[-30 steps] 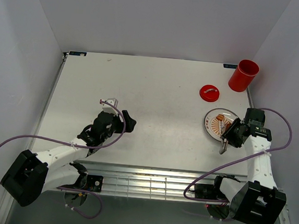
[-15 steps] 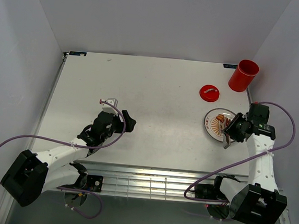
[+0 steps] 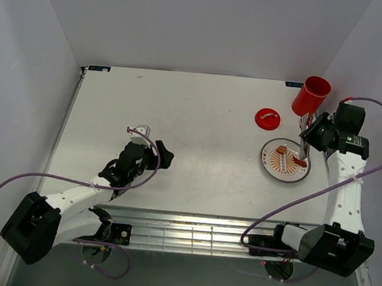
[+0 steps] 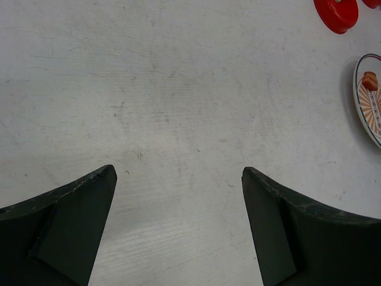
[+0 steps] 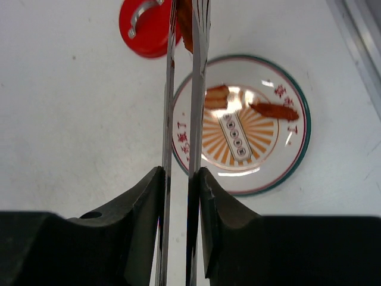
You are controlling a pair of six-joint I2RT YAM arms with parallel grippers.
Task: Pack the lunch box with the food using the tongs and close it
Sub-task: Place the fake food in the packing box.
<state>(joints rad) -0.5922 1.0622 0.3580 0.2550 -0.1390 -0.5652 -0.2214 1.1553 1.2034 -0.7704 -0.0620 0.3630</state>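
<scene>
**Tool state.** My right gripper [image 5: 181,179] is clamped on the tongs [image 5: 168,119] and presses their two arms nearly parallel. A reddish-brown strip of food [image 5: 186,27] is pinched between the tong tips. My left gripper [image 4: 178,173] stands wide and holds nothing, well apart from the tongs.

**Positions relative to the tongs.** The plate [image 5: 297,167] lies beneath the tongs and to the right of their arms. Two pieces are on it, one just beside the right arm [image 5: 217,95] and one further right [image 5: 274,111]. The lid [image 5: 146,27] lies left of the tips. The lunch box [image 3: 311,97] stands open just beyond my gripper on its far side. It is not in the wrist view.

**Hazards.**
- The strip appears to be held by one end only. A quick swing or any slackening of my squeeze could drop it onto the table or the lid.
- The tongs are long, so a small wrist tilt shifts the tips a lot. The tips could strike the lunch box rim and tip the tall cylinder over.
- The arms could slide between my fingers [image 5: 143,196] and loosen the pinch.

**Change from one second ago.** My right gripper was at the near side of the plate, with the tongs low at the plate's edge. It has since lifted and swung to the far side, close to the lunch box. The left arm has not moved.
</scene>
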